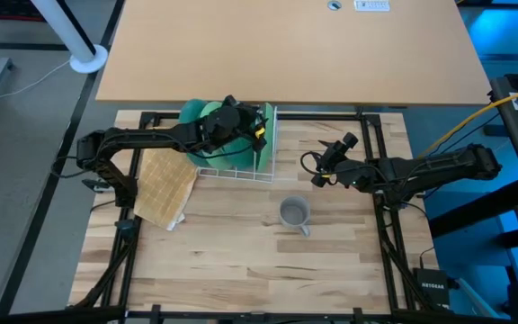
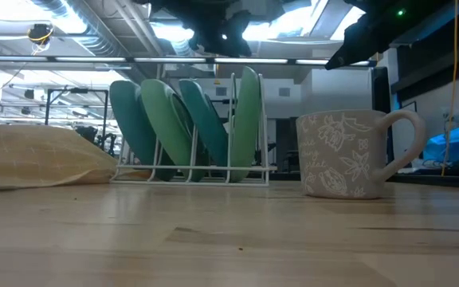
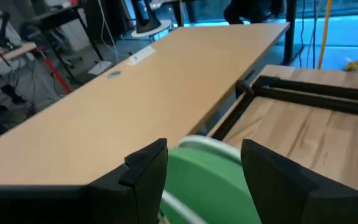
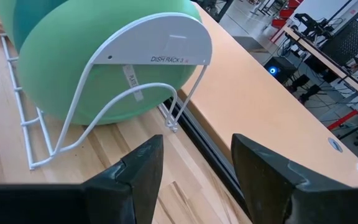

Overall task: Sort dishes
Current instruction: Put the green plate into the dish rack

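Rack (image 4: 104, 106) end plate reads "DISH RACK 3", legible only in right wrist view; small tag below it unreadable. Low view alone shows four plates (image 2: 190, 127) standing on edge in rack slots, plus floral pattern on grey mug (image 2: 349, 153). High view: mug sits alone mid-desk (image 1: 241, 270), tan cloth (image 1: 165, 184) just left of rack. Left pincer (image 3: 204, 171) half open, over a light green plate's rim. Right pincer (image 4: 194, 168) half open, empty, just beside rack's right end.
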Available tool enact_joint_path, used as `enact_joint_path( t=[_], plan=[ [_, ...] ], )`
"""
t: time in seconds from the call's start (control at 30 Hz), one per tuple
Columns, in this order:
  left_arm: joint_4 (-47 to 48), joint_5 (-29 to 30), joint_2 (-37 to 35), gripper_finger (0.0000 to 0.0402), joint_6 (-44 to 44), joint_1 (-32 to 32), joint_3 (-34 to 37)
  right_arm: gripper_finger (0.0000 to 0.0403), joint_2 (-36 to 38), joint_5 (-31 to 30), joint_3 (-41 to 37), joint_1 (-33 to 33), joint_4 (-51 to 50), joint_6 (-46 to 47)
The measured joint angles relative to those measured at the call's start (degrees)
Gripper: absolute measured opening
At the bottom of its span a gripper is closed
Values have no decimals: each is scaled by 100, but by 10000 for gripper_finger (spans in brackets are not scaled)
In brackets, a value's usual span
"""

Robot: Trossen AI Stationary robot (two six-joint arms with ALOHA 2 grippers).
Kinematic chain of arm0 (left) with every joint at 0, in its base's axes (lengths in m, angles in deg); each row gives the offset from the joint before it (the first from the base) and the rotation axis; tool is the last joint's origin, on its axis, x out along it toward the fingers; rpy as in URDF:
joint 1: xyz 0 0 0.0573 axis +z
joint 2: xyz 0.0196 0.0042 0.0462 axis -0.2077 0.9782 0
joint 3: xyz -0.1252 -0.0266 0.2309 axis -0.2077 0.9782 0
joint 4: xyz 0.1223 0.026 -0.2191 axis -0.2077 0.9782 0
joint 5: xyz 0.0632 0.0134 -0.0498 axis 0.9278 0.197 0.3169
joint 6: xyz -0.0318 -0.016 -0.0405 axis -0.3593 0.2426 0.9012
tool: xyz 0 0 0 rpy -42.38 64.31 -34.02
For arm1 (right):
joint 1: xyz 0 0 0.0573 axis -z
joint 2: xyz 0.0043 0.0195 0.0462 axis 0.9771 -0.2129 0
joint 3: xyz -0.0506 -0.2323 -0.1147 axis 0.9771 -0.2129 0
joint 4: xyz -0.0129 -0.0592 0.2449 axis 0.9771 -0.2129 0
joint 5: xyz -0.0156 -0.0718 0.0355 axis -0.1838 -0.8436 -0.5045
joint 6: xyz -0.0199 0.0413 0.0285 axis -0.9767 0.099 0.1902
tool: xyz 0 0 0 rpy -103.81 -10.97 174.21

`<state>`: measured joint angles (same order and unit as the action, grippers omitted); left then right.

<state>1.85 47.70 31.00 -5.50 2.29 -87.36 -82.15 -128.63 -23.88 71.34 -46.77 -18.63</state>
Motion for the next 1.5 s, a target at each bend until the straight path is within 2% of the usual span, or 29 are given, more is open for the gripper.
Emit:
enact_joint_path(
  t=[0.2, 0.33, 0.47, 0.8, 1.03, 1.3, 1.5],
  plan=[
    [-560, -100, 322, 191, -382, 13, 1, 195, 0, 0, 0, 0, 12, 165],
    [-788, -116, 518, 190, -1001, -41, 1, 195, 0, 1, 2, 0, 12, 172],
    [-497, -120, 539, 191, -1583, -45, -6, 195, 0, 0, 2, 0, 7, 172],
    [-48, 783, 459, 191, -2264, -117, -2, 195, 0, 1, 2, 0, -28, 303],
    [804, 858, 426, 191, -1831, -152, -23, 195, -9, 2, 2, 0, -112, 313],
    [1041, 1228, 253, 191, -1495, -225, -17, 195, -9, 2, 2, 2, -187, 323],
    [1680, 1245, 96, 191, -579, -115, -42, 195, -11, 3, 2, 2, -206, 324]
  ],
)
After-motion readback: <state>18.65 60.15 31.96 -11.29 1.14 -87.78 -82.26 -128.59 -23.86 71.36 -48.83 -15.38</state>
